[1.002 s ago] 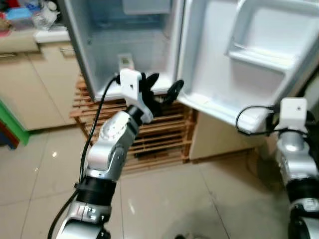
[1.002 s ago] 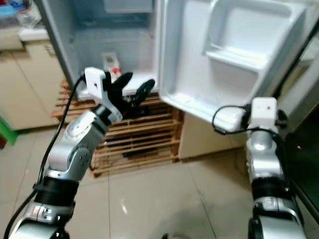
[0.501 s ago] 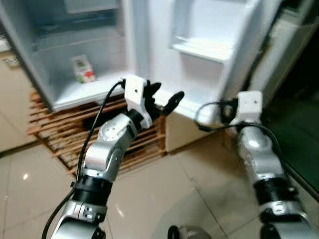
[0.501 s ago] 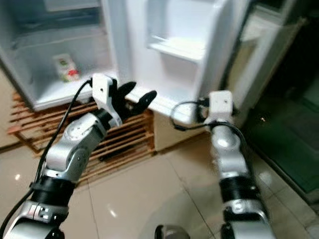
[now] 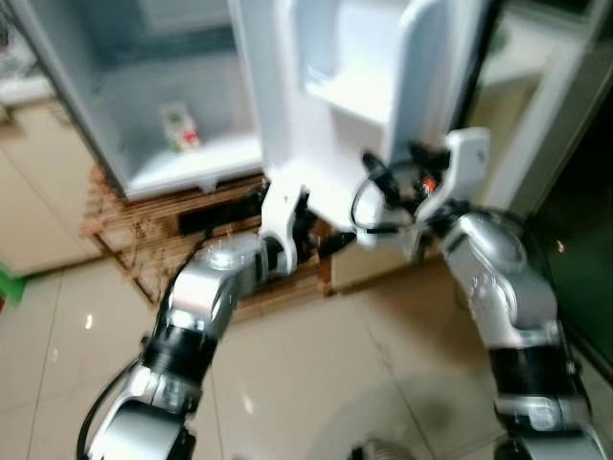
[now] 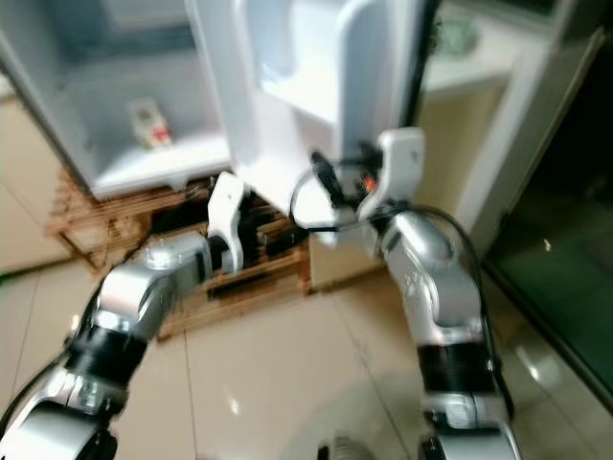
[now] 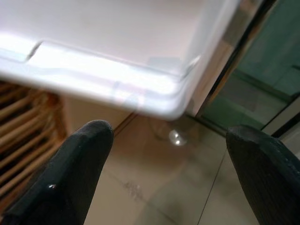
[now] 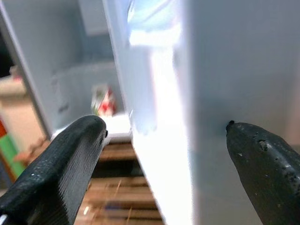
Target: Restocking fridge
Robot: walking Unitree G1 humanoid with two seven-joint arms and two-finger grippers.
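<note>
Because the fridge door stands half swung between my two arms, I judge the step in hand is closing it. My right gripper has its fingers spread wide across the door's edge, holding nothing. My left gripper is also wide open and empty, just under the door's lower corner. To do this well I should push flat on the outer face and keep the left fingers away from the closing gap.

Inside the fridge one small carton stands on the bottom shelf, at about 10 o'clock from the left gripper. Under the fridge is a wooden slat pallet. Around it lies a glossy tiled floor, with a beige cabinet at 9 o'clock.
</note>
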